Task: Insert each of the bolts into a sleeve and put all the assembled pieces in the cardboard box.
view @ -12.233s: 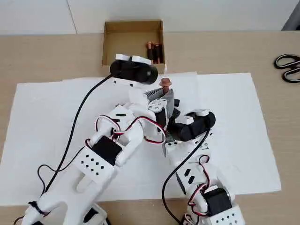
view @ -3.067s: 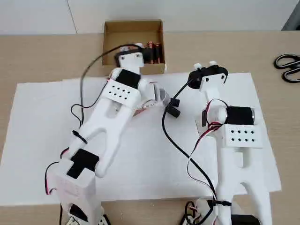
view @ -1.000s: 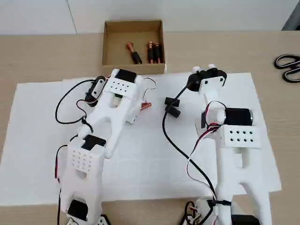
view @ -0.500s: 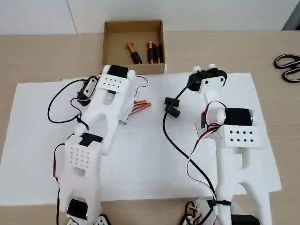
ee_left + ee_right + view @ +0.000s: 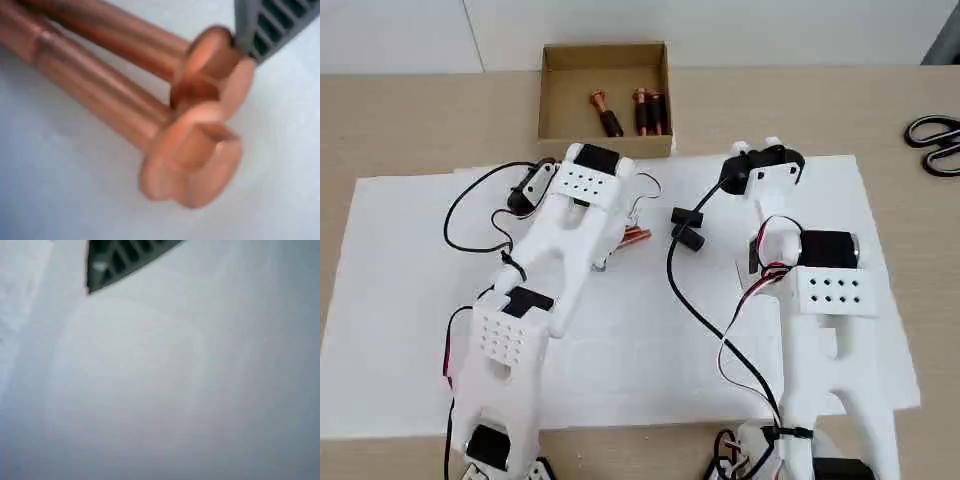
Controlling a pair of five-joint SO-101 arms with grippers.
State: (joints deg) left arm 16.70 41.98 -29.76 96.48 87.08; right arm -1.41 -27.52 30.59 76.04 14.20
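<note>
White paper (image 5: pixel 410 260) beneath left end effector (image 5: pixel 270 27), tip beside two bolts (image 5: pixel 190 155), grip state unclear.

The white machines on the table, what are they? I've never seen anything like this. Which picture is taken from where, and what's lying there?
They are two small robot arms, the left arm and the right arm, side by side at a table. The wide picture comes from a fixed camera looking down. The two close-ups come from cameras on the arms' wrists. The left wrist view looks closely at two copper bolts lying together on the white paper. The right wrist view looks at the paper. Two black sleeves lie between the arms. The cardboard box already holds three assembled pieces. A pair of scissors lies on the table off the paper. Nothing appears to be held.
</note>
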